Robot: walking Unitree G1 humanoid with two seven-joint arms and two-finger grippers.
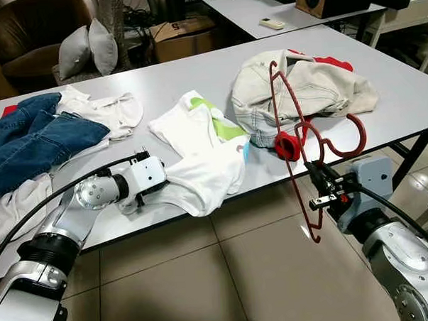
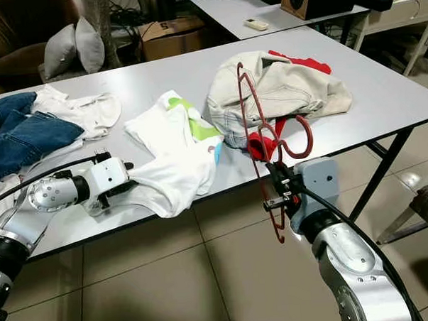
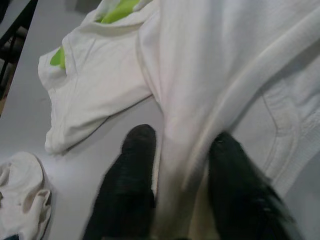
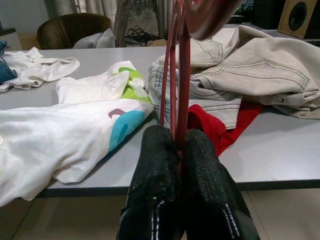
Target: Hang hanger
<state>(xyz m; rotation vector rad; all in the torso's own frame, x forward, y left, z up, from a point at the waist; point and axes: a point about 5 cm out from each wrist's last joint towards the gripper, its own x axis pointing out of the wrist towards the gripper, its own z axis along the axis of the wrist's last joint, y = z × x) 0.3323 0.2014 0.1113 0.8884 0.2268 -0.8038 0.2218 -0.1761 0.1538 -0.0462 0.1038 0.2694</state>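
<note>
Right pincer (image 1: 320, 186) clamped tight on the red hanger (image 1: 296, 144), lifted at the near edge of the grey bench (image 1: 380, 61), hook end up beside the beige jacket (image 1: 303, 85), likely to keep it clear of the clothes. Left pincer (image 3: 175, 170) parted, fingers straddling a fold of the white T-shirt (image 1: 203, 150) overhanging the edge; probably about to pinch it so the garment can be brought to the hanger.

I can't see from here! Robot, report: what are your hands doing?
Right end effector shut on red hanger, upright at table edge. Left end effector open around white T-shirt. Beige jacket behind hanger.
</note>
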